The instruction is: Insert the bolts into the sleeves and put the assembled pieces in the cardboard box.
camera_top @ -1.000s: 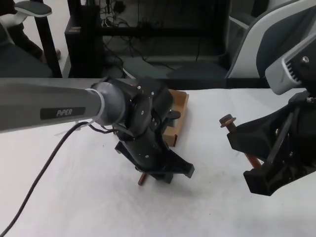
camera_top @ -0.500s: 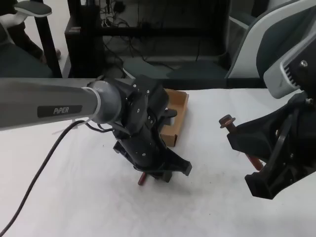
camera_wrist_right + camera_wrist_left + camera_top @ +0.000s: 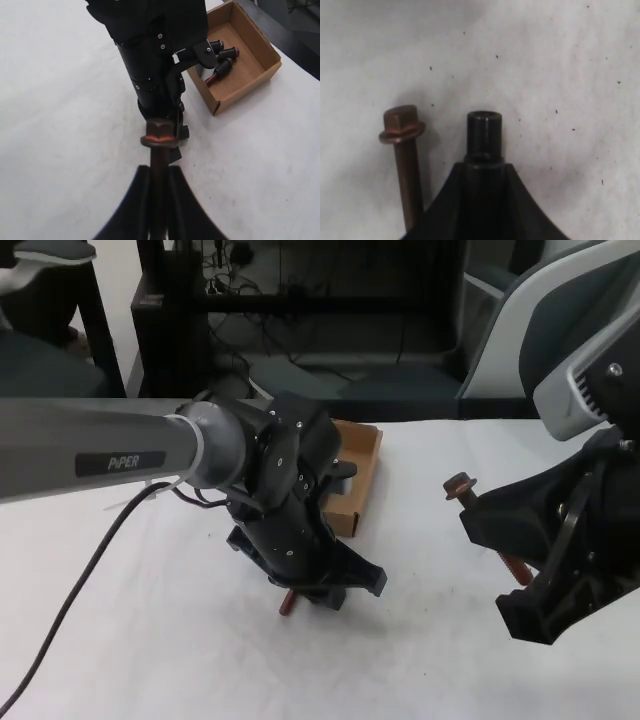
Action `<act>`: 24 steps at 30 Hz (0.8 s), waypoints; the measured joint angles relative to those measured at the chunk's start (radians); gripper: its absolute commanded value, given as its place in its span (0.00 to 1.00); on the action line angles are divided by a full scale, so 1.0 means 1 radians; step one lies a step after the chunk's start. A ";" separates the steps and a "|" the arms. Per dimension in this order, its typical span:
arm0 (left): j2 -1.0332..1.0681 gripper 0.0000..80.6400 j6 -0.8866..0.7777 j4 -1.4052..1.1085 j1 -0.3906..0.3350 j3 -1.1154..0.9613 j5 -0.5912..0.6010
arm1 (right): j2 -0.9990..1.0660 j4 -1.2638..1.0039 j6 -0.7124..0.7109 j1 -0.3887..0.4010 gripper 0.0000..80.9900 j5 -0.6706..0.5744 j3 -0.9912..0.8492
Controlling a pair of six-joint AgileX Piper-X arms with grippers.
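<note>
Centrally, sleeve (image 3: 484,131) in left end effector (image 3: 485,172), bolt (image 3: 406,155) alongside

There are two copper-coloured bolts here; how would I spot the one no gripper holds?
Find the cardboard box on the white bench, then the left gripper near it, holding a black sleeve. The loose bolt lies flat on the bench right beside that sleeve; the other bolt is clamped in the right gripper.
</note>
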 measured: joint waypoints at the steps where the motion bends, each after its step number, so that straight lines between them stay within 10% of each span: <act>1: 0.000 0.02 -0.006 0.000 0.000 -0.002 -0.003 | 0.000 0.000 0.000 0.000 0.01 0.000 0.005; 24: -0.026 0.02 -0.018 0.099 0.002 0.006 -0.039 | 0.000 0.017 0.000 0.000 0.01 0.000 0.045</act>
